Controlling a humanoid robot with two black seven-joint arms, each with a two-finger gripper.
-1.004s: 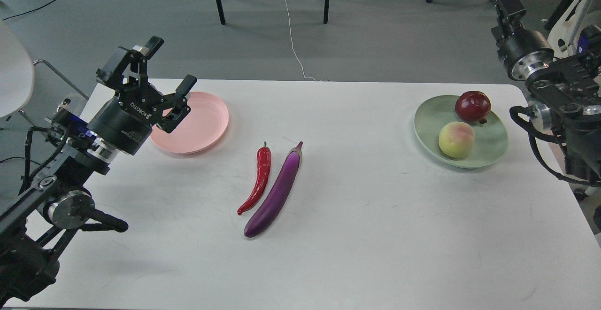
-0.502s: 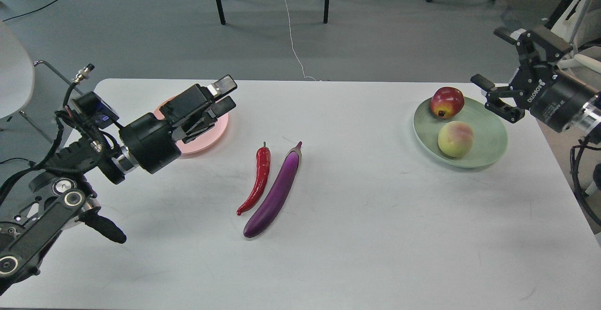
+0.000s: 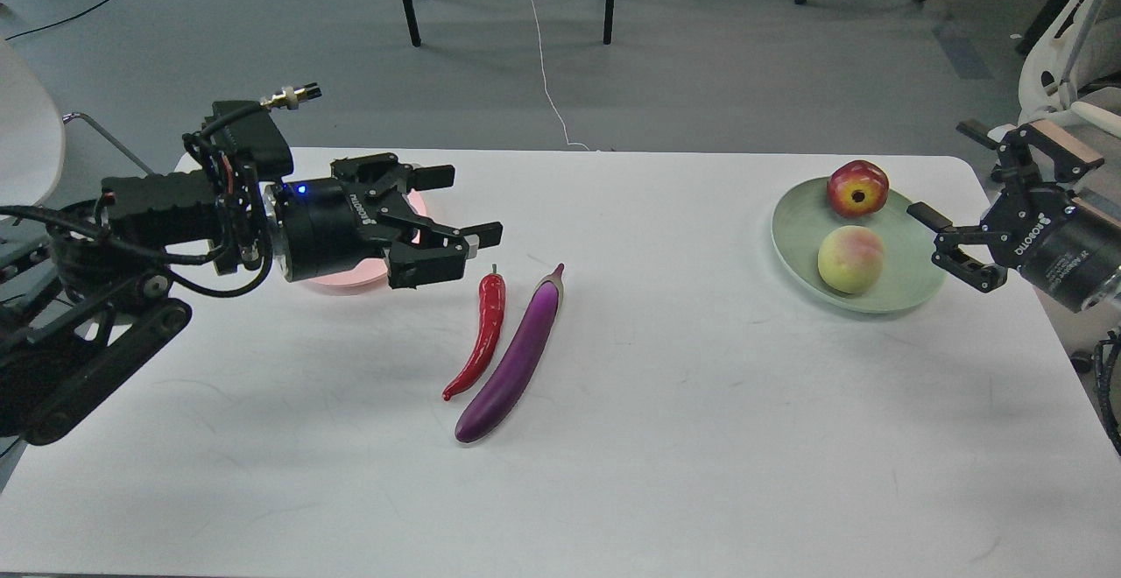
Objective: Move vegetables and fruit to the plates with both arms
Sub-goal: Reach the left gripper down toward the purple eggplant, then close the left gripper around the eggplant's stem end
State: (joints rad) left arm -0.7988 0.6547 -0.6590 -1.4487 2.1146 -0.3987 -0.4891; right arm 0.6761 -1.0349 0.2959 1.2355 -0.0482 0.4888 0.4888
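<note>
Black left arm (image 3: 131,236) comes in over the left edge of the white bench (image 3: 701,438), lying roughly level. Left gripper (image 3: 464,210) has its fingers spread apart, nothing between them, ROBOTIQ lettering on the body, blue light near the wrist. It hovers over the pink plate (image 3: 346,282), which sits near the back-left corner; most of that plate is hidden by the gripper, only a pale pink rim strip shows.

Red chili pepper (image 3: 482,339) lies near bench centre, slightly toward the left: glossy, thin, curved, dark stem pointing to the back edge, tip toward the front. Gripper's lower finger ends just beside the stem; it is well above the chili, not touching. Purple eggplant (image 3: 515,359) lies just right of the chili, roughly parallel, longer and thicker, glossy, pale grey-tan cap at the back end, rounded end toward the front. The two look very close along their length; touching or not is unclear.

Mint green plate (image 3: 915,285) sits near the back-right corner. On it: dark red fruit (image 3: 857,188) at the back rim, red with a yellow patch around a dark spot facing the camera; yellow-green peach (image 3: 850,258) with pink blush in front of it.

Right gripper (image 3: 953,188) enters from the right edge, fingers parted, empty, just beside the plate's right rim, ROBOTIQ marking visible.
</note>
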